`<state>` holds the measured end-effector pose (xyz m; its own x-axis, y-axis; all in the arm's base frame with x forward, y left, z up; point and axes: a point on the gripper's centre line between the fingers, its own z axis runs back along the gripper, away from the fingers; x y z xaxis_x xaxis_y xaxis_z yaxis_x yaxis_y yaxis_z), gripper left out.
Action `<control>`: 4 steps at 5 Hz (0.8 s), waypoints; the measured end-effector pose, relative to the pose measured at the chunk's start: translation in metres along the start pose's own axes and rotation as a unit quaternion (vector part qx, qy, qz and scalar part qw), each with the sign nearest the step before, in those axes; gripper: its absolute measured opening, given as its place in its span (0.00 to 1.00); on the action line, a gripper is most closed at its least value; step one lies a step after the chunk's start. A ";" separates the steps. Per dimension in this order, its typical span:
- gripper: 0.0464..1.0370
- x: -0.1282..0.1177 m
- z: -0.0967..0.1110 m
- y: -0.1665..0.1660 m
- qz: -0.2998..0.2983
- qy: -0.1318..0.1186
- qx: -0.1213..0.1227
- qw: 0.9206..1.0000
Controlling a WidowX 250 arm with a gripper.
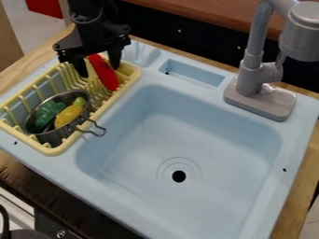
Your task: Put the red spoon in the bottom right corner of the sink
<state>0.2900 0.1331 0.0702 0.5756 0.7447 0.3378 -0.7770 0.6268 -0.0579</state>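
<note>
Room spread mid-frame.
The basin [211,144] lay open; the yellow rack [53,150] and metal pot [55,137] blocked the left, the grey faucet [251,77] the upper right.

Can't read any text or label on the sink [211,140]. Can't make out any brand, number or sign around it either.

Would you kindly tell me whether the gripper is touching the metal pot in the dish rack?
Apart: the camera view shows the gripper above the pot, with prongs of the yellow dish rack visible between them.
</note>
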 end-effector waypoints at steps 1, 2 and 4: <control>0.38 0.002 -0.002 0.003 0.006 -0.004 -0.001 1.000; 0.31 0.004 -0.002 0.006 0.011 0.012 0.001 1.000; 0.31 0.007 0.006 0.007 0.031 0.055 0.004 0.998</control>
<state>0.2872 0.1415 0.0782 0.5510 0.8025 0.2290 -0.8132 0.5780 -0.0686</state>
